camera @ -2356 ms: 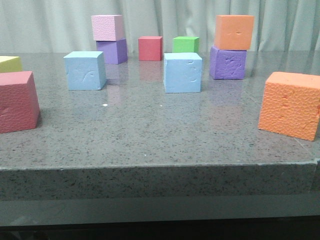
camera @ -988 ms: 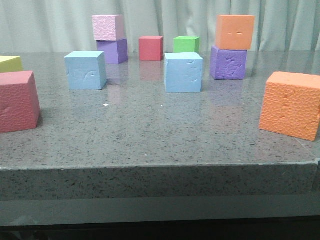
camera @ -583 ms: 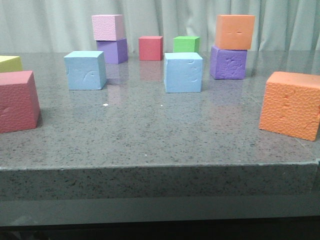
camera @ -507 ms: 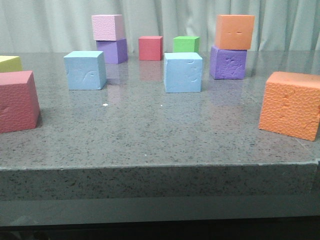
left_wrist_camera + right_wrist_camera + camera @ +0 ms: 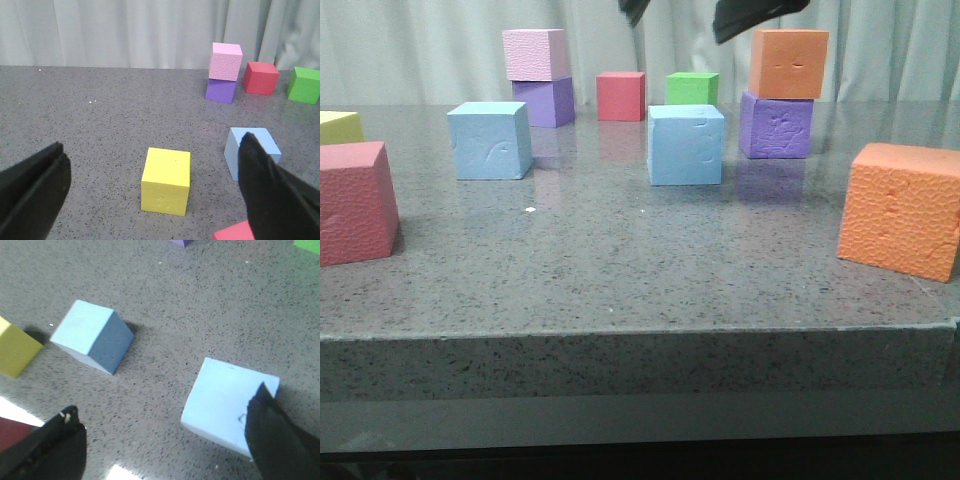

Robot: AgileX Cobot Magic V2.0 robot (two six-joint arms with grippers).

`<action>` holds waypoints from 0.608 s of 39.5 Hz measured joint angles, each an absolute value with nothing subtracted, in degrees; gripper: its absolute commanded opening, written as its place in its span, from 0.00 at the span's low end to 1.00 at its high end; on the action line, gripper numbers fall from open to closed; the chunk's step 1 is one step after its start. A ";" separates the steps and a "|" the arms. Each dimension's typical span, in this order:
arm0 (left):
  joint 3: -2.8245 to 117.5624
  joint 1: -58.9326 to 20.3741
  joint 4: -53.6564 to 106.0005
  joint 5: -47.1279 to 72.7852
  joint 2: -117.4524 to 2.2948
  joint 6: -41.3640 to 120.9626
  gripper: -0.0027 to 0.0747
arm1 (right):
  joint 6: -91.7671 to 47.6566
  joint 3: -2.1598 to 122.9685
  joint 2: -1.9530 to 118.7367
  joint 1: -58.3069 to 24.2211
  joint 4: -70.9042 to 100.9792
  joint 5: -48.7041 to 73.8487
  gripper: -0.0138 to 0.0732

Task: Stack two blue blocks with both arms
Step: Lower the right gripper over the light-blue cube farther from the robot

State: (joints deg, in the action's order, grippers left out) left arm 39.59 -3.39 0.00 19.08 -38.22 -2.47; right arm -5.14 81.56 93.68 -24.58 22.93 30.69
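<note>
Two sky-blue blocks stand apart on the grey table, the left one (image 5: 490, 140) and the right one (image 5: 686, 145). Dark parts of my right gripper (image 5: 690, 12) show at the top edge of the front view, high above the right blue block. In the right wrist view the gripper (image 5: 165, 402) is open and empty above the table, with the right block (image 5: 225, 402) by one finger and the left block (image 5: 92, 336) farther off. My left gripper (image 5: 152, 145) is open and empty above a yellow cube (image 5: 166, 180). The left blue block (image 5: 250, 150) is partly hidden behind one finger.
A pink cube (image 5: 535, 54) sits on a purple cube (image 5: 545, 102), and an orange cube (image 5: 789, 63) on another purple cube (image 5: 776, 126). Red (image 5: 621, 96) and green (image 5: 692, 88) cubes stand at the back. A big red cube (image 5: 355, 202) is at the left, a big orange cube (image 5: 902, 209) at the right.
Dark gripper parts have come into the top of the front view above the right blue block. The blocks have not moved.
</note>
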 measured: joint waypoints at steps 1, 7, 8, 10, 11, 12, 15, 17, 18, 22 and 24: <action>39.59 -3.39 0.00 19.08 -38.22 -2.47 0.89 | -4.25 82.28 94.70 -24.76 21.53 31.34 0.90; 39.59 -3.39 0.00 19.08 -38.22 -2.47 0.89 | 6.57 86.71 98.65 -25.88 9.79 35.05 0.90; 39.59 -3.39 0.00 19.08 -38.22 -2.47 0.89 | 8.52 87.24 99.06 -26.10 7.97 35.65 0.90; 39.59 -3.39 0.00 19.08 -38.22 -2.47 0.89 | 12.88 88.49 99.95 -26.52 3.97 36.67 0.90; 39.59 -3.39 0.00 19.08 -38.22 -2.47 0.89 | 15.07 89.18 100.48 -26.65 2.55 36.94 0.90; 39.59 -3.39 0.00 19.08 -38.22 -2.47 0.89 | 16.99 89.69 100.90 -26.91 0.91 37.42 0.90; 39.59 -3.39 0.00 19.08 -38.22 -2.47 0.89 | 20.29 91.41 102.59 -27.26 -1.63 38.33 0.90; 39.59 -3.39 0.00 19.08 -38.22 -2.47 0.89 | 22.06 92.47 103.75 -27.44 -2.31 39.11 0.90; 39.59 -3.39 0.00 19.08 -38.22 -2.47 0.89 | 22.94 93.02 104.41 -27.44 -2.43 39.49 0.90; 39.59 -3.39 0.00 19.19 -38.22 -2.47 0.89 | 25.04 94.47 106.71 -27.44 -2.65 40.67 0.90; 39.59 -3.39 0.00 19.28 -38.22 -2.47 0.89 | 25.44 94.72 107.49 -27.44 -2.65 40.77 0.90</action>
State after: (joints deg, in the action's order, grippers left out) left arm 39.59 -3.39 0.00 19.28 -38.22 -2.47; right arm 25.44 94.72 107.49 -27.44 -2.65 40.77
